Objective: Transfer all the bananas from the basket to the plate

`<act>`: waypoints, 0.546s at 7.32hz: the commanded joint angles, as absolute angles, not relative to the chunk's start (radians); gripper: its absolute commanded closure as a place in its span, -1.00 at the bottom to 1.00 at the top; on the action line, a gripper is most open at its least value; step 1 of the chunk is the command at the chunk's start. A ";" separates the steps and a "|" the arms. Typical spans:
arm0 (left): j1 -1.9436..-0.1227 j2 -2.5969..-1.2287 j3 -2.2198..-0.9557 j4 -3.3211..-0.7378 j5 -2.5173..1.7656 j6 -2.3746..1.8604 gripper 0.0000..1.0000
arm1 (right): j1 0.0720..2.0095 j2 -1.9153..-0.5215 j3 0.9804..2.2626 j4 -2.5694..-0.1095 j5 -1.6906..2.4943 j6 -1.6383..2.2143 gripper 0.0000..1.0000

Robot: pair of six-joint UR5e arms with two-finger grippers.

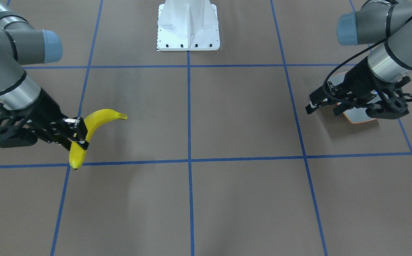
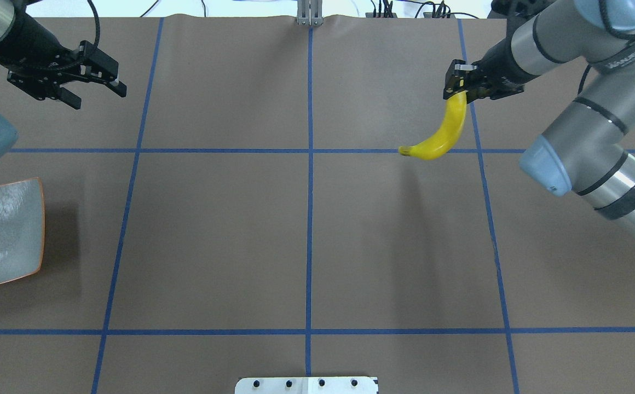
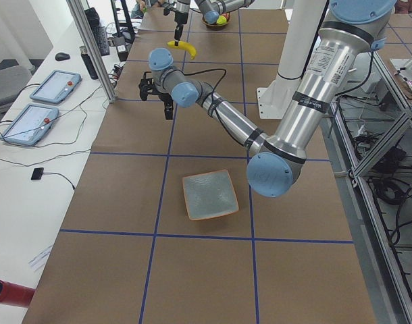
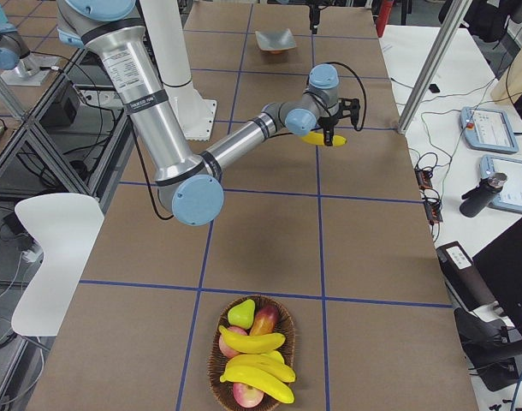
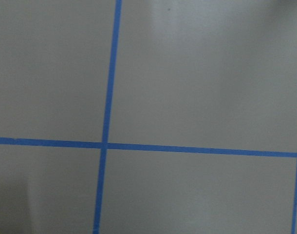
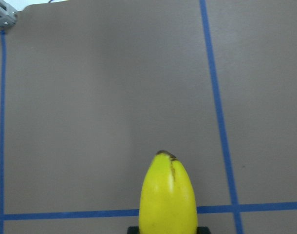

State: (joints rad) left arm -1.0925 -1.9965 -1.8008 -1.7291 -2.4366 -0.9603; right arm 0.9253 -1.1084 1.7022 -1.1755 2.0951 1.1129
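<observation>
My right gripper [image 2: 458,86] is shut on one end of a bright yellow banana [image 2: 444,134] and holds it in the air over the table; it also shows in the front view [image 1: 79,138] and the banana fills the bottom of the right wrist view [image 6: 168,197]. My left gripper [image 2: 94,94] is open and empty, held above the table beyond the plate's far edge. The square grey-green plate [image 2: 0,235] with an orange rim is empty at the table's left end. Three more bananas [image 4: 255,343] lie in the basket [image 4: 216,364].
The wicker basket also holds a pear, apples and other fruit at the table's right end. The white robot base [image 1: 188,25] stands at mid table edge. Blue tape lines [image 2: 310,164] cross the brown table. The left wrist view shows only table and tape.
</observation>
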 commanded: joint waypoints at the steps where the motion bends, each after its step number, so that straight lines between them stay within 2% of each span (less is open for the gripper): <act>1: -1.037 -2.023 -1.793 -1.846 -2.459 -1.091 -1.00 | 0.803 -1.069 1.701 -0.996 1.969 1.184 1.00; 4: -0.977 -2.057 -1.792 -1.963 -2.529 -1.186 -0.99 | 0.712 -1.042 1.694 -0.788 1.915 1.237 1.00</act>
State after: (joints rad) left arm -0.9985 -2.0466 -1.7930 -1.9110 -2.4987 -1.1571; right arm 0.7566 -1.0550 1.6971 -0.8805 1.9517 1.1987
